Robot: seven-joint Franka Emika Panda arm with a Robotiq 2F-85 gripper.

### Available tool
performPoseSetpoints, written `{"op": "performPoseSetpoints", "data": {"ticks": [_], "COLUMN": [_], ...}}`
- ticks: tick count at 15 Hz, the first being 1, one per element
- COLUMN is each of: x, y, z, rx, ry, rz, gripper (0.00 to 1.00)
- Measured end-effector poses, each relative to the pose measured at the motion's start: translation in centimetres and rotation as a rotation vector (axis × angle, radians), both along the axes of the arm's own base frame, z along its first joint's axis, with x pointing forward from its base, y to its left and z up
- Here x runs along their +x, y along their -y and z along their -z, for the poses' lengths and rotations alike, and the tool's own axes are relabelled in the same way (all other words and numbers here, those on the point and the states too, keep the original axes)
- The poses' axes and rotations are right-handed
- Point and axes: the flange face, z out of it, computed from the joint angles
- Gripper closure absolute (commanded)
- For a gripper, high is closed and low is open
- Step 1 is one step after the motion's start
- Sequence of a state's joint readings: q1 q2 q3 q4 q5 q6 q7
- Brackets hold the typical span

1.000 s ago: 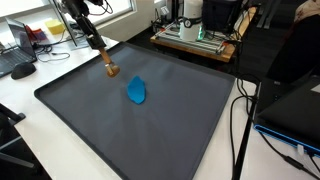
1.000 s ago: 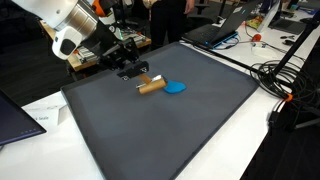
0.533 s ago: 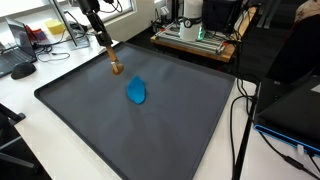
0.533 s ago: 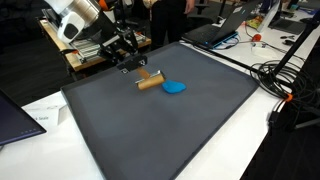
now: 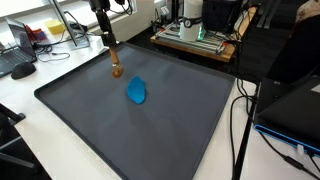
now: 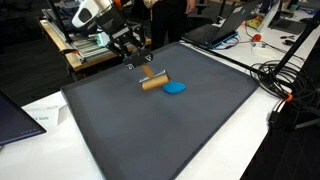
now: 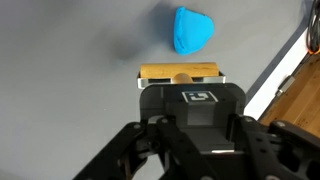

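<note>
Scene: A robot arm works over a dark grey mat (image 5: 150,130) spread on a white surface (image 5: 30,95), with lab clutter crowding the far side.
Claw: The claw (image 7: 180,80) is closed about halfway on a wooden roller in a metal frame, pinching it by its handle, as the wrist view shows.
Roller: In both exterior views the roller hangs crosswise below the fingers, near the mat's far edge. It is well clear of the mat.
Neighbour: A blue lump (image 5: 137,91) lies on the mat just beside the roller, apart from it and not touched by the claw.
Step in hand: By the look of it, the roller is being raised and carried while gripped.
Doing it well: The pinch sits on the roller's handle, which should keep it from tipping. A steady, level wrist and a path that stays off the blue lump would seem the safest handling, since a short roller held by narrow fingers could twist if bumped.
Since a second ago: The arm stands higher and nearer the mat's far edge, and the roller has come up with it. The blue lump has not moved, and the claw is just as tight.
</note>
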State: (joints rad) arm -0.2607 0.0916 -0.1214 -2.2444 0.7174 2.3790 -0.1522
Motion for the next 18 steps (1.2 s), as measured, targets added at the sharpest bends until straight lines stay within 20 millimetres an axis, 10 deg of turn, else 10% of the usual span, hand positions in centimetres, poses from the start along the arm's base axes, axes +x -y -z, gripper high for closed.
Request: {"op": "performPoseSetpoints", "data": {"ticks": [18], "x": [-5.5], "y": [-13.7], "z": [-3.1], "rx": [-0.357], "ry": [0.247], "rz": [-0.057], "gripper": [0.78]}}
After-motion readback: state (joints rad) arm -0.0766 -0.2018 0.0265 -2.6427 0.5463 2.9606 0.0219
